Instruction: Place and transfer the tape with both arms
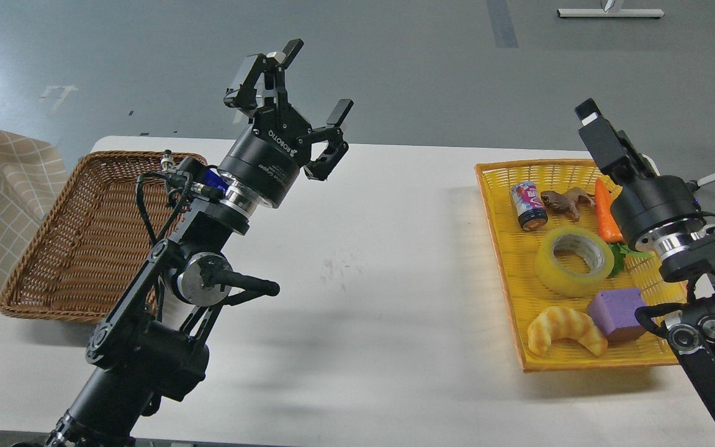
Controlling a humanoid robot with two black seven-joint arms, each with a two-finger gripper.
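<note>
While the tape [573, 260] lies flat in the yellow tray [499, 205] between a can [528, 205] and a croissant [565, 330], the left gripper [298, 87] hangs spread and empty above the table [382, 298]. Seen edge-on, the right gripper [599, 133] hides whether its fingers are parted

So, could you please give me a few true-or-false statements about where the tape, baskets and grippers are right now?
1. The tape lies in the yellow tray. True.
2. The left gripper holds the tape. False: it is open and empty.
3. The wicker basket holds the croissant. False: the croissant is in the yellow tray.
4. The soda can lies on its side. True.
5. The right gripper touches the tape. False: it is raised clear of it.
</note>
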